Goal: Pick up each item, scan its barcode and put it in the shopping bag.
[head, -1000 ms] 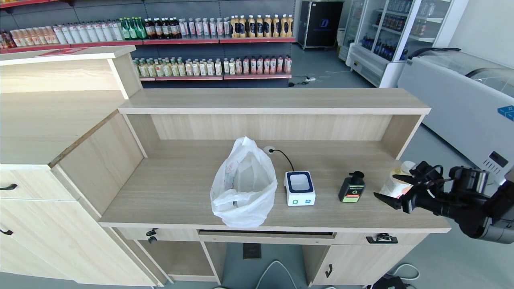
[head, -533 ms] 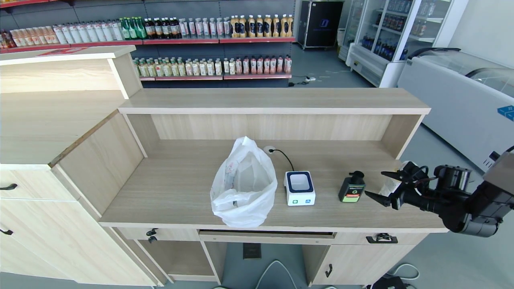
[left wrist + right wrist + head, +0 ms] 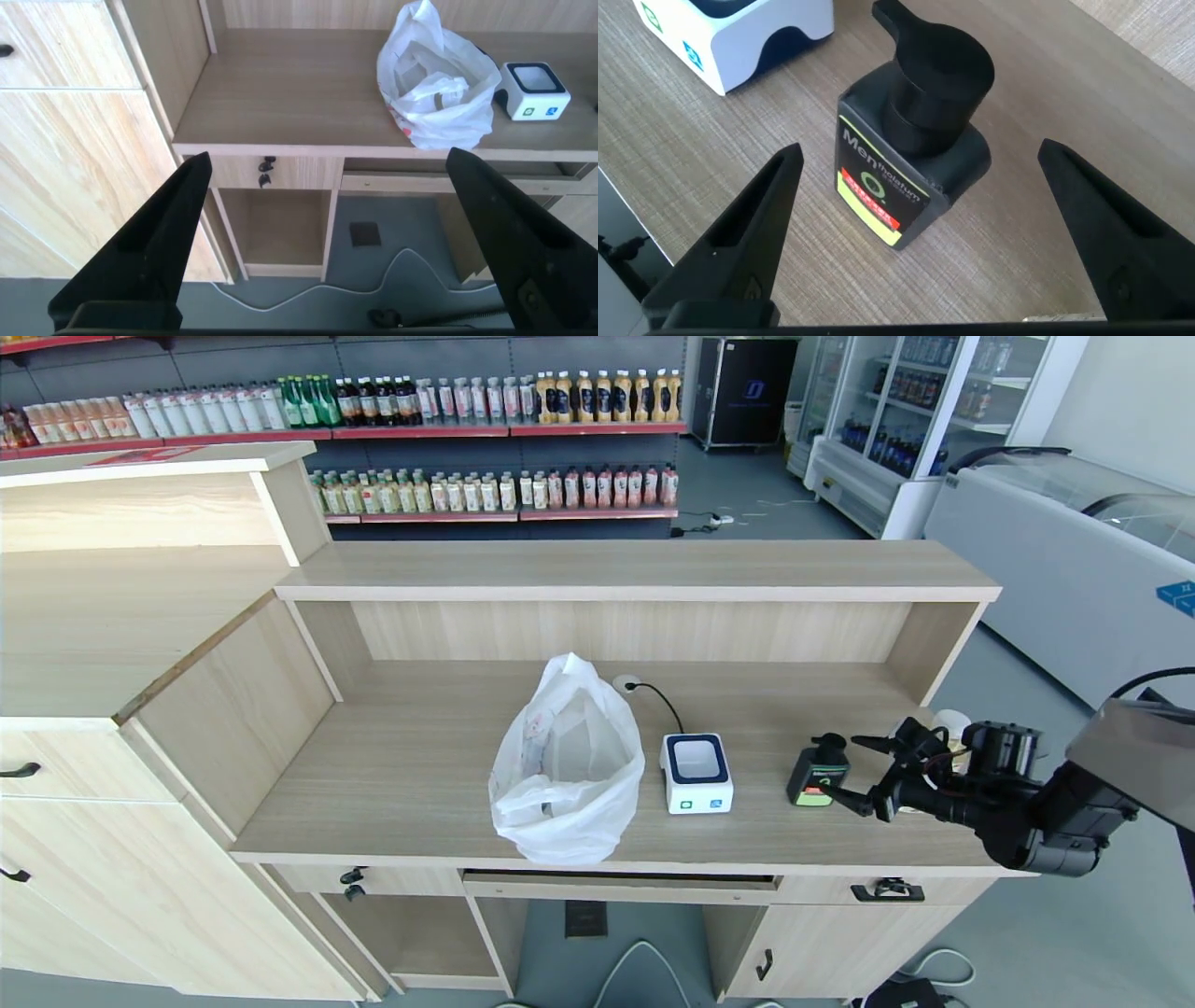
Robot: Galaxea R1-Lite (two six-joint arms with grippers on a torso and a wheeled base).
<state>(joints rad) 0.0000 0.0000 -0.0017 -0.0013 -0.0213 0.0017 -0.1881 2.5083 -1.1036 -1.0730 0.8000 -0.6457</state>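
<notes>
Bottle (image 3: pixel 818 773): upright on your counter (image 3: pixel 420 775), right of the scanner (image 3: pixel 696 773), well apart from the bag (image 3: pixel 567 765).
Right gripper (image 3: pixel 838 765): your fingers are spread wide, flanking the bottle without touching it.
Left gripper (image 3: pixel 327 159): your fingers are apart and hold nothing, raised above counter height, facing the counter's front.

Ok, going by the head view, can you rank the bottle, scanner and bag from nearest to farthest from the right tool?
1. Bottle: nearest, just in front of the open right tool, on the right side.
2. Scanner: next, left of the bottle, near the middle.
3. Bag: farthest, left of the scanner.
</notes>
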